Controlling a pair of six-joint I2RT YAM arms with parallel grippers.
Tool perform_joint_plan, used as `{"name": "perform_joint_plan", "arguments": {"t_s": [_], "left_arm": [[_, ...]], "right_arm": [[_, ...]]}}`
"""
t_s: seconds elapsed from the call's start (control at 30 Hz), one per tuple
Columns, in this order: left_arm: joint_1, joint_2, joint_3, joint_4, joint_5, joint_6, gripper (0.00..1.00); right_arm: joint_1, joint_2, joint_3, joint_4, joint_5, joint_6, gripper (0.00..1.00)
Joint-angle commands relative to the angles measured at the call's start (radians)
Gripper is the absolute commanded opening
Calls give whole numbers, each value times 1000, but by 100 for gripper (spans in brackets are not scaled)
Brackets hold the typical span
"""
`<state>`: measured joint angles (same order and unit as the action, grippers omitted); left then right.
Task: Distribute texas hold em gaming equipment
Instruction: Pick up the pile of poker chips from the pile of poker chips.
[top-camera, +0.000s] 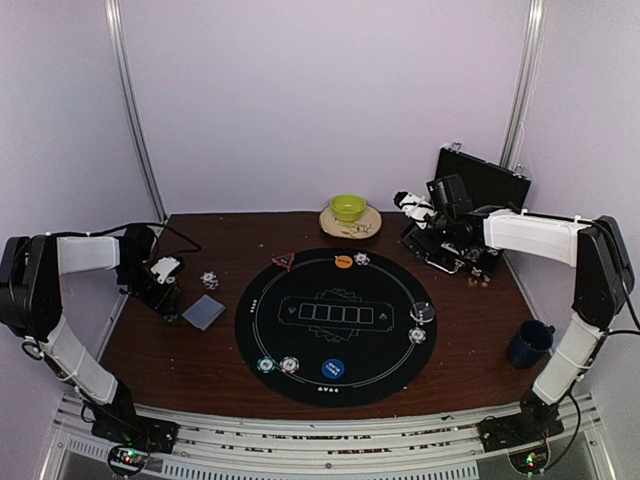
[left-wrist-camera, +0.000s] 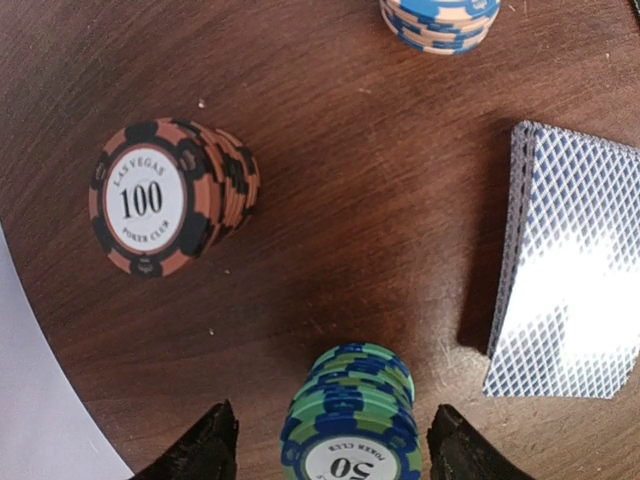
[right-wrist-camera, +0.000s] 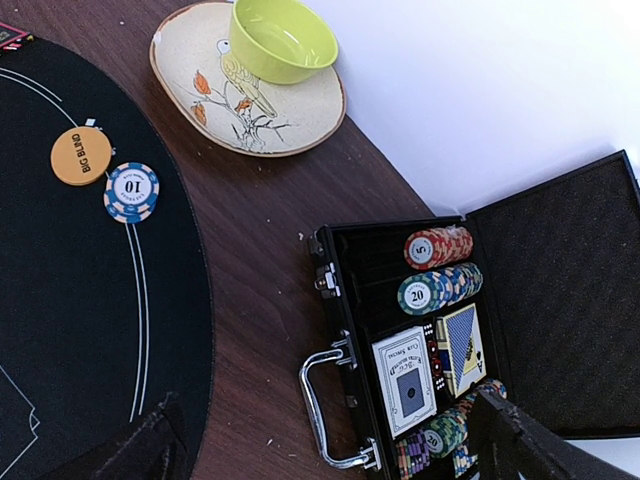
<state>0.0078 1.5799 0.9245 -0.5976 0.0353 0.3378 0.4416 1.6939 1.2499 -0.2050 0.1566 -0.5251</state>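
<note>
Left gripper (left-wrist-camera: 335, 425) stands spread, one finger either side of the green-and-blue 50 chip stack (left-wrist-camera: 348, 385) on bare wood beside the card deck (left-wrist-camera: 570, 265), with gaps showing; these stiff, slick, loosely stacked discs likely want a low, square pinch across the rims.

Brown-black chip stack (left-wrist-camera: 150, 200): "LAS VEGAS 100 POKER CLUB"; green-blue chip stack (left-wrist-camera: 350, 445) at its five o'clock: "50". Orange round disc (right-wrist-camera: 81, 155): "BIG BLIND"; blue-white chip (right-wrist-camera: 131, 190) at its four o'clock: "10".
</note>
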Motion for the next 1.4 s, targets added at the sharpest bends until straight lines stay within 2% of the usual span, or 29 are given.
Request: {"name": "perform_joint_plan", "arguments": {"t_s": [0.0, 0.33, 0.53, 0.8, 1.07, 1.27, 1.37], "left_arm": [[10, -26, -11, 29, -11, -6, 66], [10, -59, -5, 16, -1, -5, 55], [11, -44, -14, 16, -5, -2, 52], [10, -34, -21, 15, 0, 2, 55], [11, -30, -20, 13, 9, -2, 52], [11, -32, -20, 14, 7, -3, 41], [9, -32, -21, 15, 6, -4, 39]], "right_arm": [[8, 17, -8, 7, 14, -3, 100], [13, 20, -8, 7, 20, -4, 100], [14, 23, -10, 9, 25, -7, 100], [21, 29, -11, 12, 41, -13, 100], [28, 32, -12, 16, 49, -17, 100], [28, 30, -12, 19, 55, -18, 100], [29, 29, -14, 21, 56, -18, 100]]}}
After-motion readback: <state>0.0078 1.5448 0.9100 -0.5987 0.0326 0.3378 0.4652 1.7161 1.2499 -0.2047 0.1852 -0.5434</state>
